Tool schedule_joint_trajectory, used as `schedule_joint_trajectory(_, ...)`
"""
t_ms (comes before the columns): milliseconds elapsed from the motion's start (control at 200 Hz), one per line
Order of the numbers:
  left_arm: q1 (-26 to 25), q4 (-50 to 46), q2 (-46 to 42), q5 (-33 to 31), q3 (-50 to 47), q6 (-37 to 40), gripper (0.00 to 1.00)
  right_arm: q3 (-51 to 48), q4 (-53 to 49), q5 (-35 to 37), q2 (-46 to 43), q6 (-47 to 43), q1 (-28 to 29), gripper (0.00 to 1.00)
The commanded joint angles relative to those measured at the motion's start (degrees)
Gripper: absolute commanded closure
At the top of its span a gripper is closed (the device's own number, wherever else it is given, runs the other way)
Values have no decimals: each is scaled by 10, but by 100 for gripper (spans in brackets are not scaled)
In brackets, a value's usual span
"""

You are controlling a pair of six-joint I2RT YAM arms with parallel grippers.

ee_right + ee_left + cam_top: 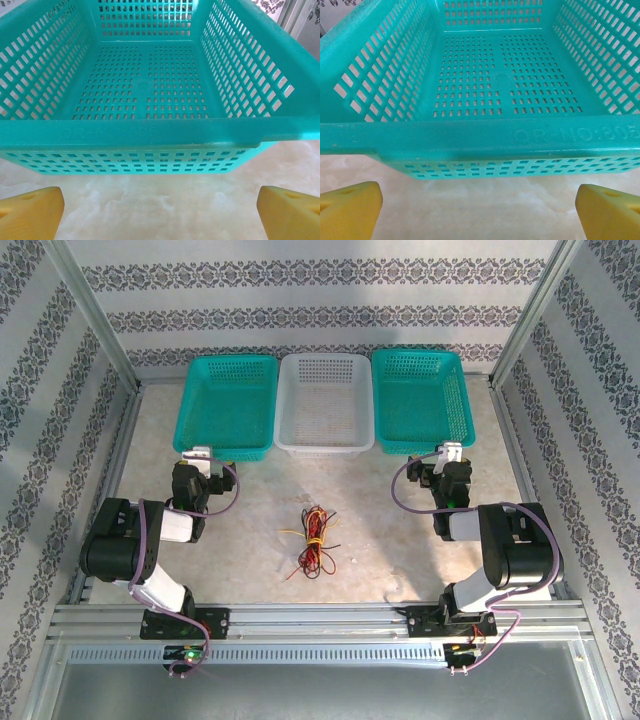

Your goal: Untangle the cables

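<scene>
The cables point(314, 540) lie as one tangled bundle of thin yellow, red and black wires on the table's middle, between the two arms. My left gripper point(201, 455) rests at the left, pointing at the near wall of the left teal basket point(226, 405). Its yellow fingers point(347, 210) stand wide apart over bare table, nothing between them. My right gripper point(452, 453) sits at the right, facing the right teal basket point(418, 400), open and empty, yellow fingertips point(290, 212) far apart. Both grippers are well away from the cables.
A white basket point(324, 405) stands between the two teal ones along the back. All three baskets hold nothing. Metal frame posts and patterned walls close in the table on the left, right and rear. An aluminium rail point(320, 620) runs along the near edge.
</scene>
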Motion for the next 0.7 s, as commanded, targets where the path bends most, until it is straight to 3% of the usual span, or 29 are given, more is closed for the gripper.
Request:
schedule_joint_trajectory(0, 6, -67, -66, 6, 19, 7, 1, 8, -37, 58, -67, -3, 15, 1)
schedule_joint_trajectory(105, 1, -224, -173, -84, 59, -29, 0, 10, -151, 102, -180, -2, 43, 2)
schedule_joint_trajectory(240, -13, -385, -291, -141, 84, -173, 7, 21, -301, 152, -294, 52, 66, 2)
schedule_joint_trajectory(350, -71, -462, -376, -199, 68, -244, 9, 67, -479, 176, -357, 132, 77, 2)
schedule_joint_trajectory(485, -154, -562, -411, -197, 95, -295, 7, 138, -724, 173, -400, 280, 106, 2)
schedule_joint_trajectory(575, -222, -639, -406, -174, 136, -308, 2, 193, -853, 193, -373, 341, 192, 2)
schedule_joint_trajectory(645, -270, -686, -406, -161, 161, -320, 2, 242, -931, 277, -353, 421, 300, 2)
schedule_joint_trajectory(695, -284, -717, -407, -139, 181, -330, 3, 249, -922, 330, -354, 444, 360, 2)
